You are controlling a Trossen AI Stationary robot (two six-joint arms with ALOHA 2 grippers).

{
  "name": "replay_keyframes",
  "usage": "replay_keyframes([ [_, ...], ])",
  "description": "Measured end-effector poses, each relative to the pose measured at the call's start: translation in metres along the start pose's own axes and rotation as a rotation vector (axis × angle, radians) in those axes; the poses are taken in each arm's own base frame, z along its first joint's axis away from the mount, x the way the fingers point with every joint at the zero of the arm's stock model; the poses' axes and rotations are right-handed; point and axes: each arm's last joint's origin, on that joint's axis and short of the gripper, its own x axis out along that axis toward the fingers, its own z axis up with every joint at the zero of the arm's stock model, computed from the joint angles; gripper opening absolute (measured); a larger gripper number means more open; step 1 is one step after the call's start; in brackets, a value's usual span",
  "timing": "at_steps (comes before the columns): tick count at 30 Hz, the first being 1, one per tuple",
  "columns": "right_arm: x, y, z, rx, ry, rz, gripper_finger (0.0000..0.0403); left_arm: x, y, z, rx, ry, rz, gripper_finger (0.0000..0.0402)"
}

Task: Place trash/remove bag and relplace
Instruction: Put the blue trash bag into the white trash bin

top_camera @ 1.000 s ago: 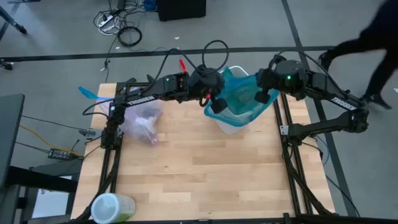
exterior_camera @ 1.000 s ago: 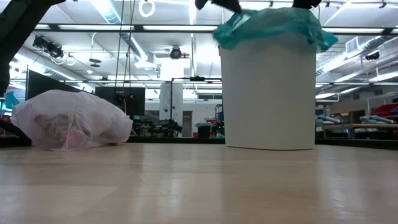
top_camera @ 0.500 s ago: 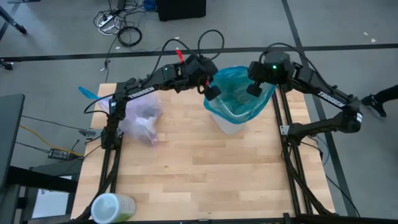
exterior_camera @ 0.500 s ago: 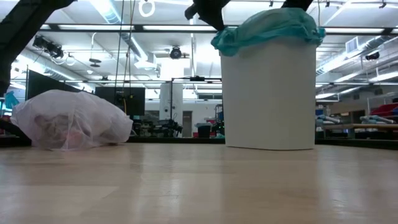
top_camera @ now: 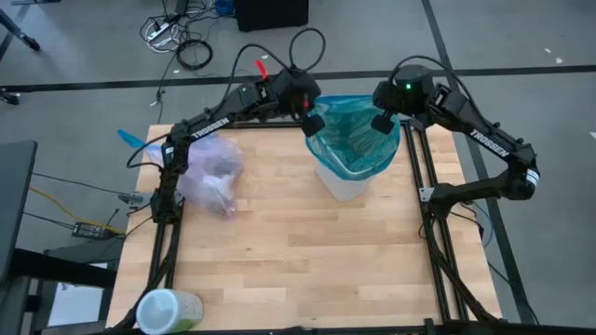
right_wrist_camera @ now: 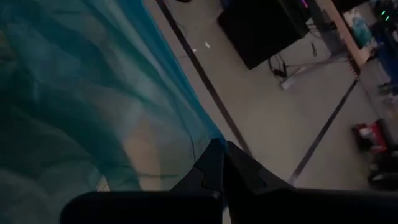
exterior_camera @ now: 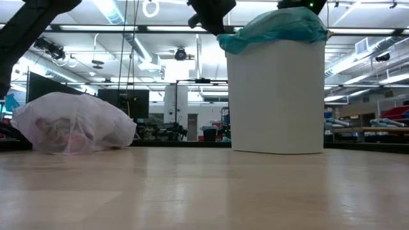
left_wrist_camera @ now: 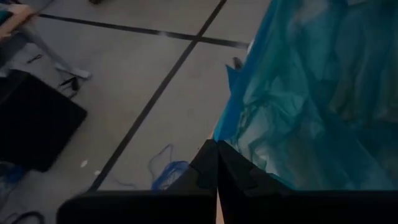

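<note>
1. Since a second ago both arms have drawn back toward the table's far edge, and the teal-green plastic bag (top_camera: 352,141) is now stretched wider across the mouth of the white bin (top_camera: 345,184); the person who crossed the floor beyond the table's far right corner has gone.
2. The left gripper (top_camera: 313,124) is closed, pinching the teal-green bag's rim at the bin's left side; the left wrist view shows its fingers (left_wrist_camera: 231,177) meeting tip to tip against the crinkled film.
3. The right gripper (top_camera: 381,122) is likewise closed on the rim at the bin's right side, its fingers (right_wrist_camera: 205,171) pressed together.
4. The bag (top_camera: 212,177), the thin translucent pink-lavender liner, lies near the table's left edge, toward the far left corner, slumped into a soft rounded mound with wrinkled, cloudy walls.
5. The trash (exterior_camera: 59,131) shows dimly through it as pale and brownish lumps; no single piece can be told apart.
6. The bin is smooth, matt and cylindrical, standing upright near the far edge with the glossy teal film bunched over its lip.
7. The table (top_camera: 298,251) is pale wood in butcher-block strips.
8. A whitish tub with a little green on its side is at the near left corner.
9. White lettering reading TROSSEN runs along both dark arms.
</note>
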Motion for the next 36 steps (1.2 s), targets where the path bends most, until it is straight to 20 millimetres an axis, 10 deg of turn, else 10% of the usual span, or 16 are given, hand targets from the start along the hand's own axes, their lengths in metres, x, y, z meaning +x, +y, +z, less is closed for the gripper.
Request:
replay_keyframes([
  [26, 0.055, 0.008, -0.010, 0.101, 0.158, 0.106, 0.0000, 0.045, 0.004, -0.026, 0.062, 0.117, -0.017, 0.0004],
  [36, 0.033, 0.000, -0.020, 0.079, 0.182, 0.132, 0.0000, 0.056, -0.006, -0.036, 0.030, 0.137, -0.165, 0.0004],
])
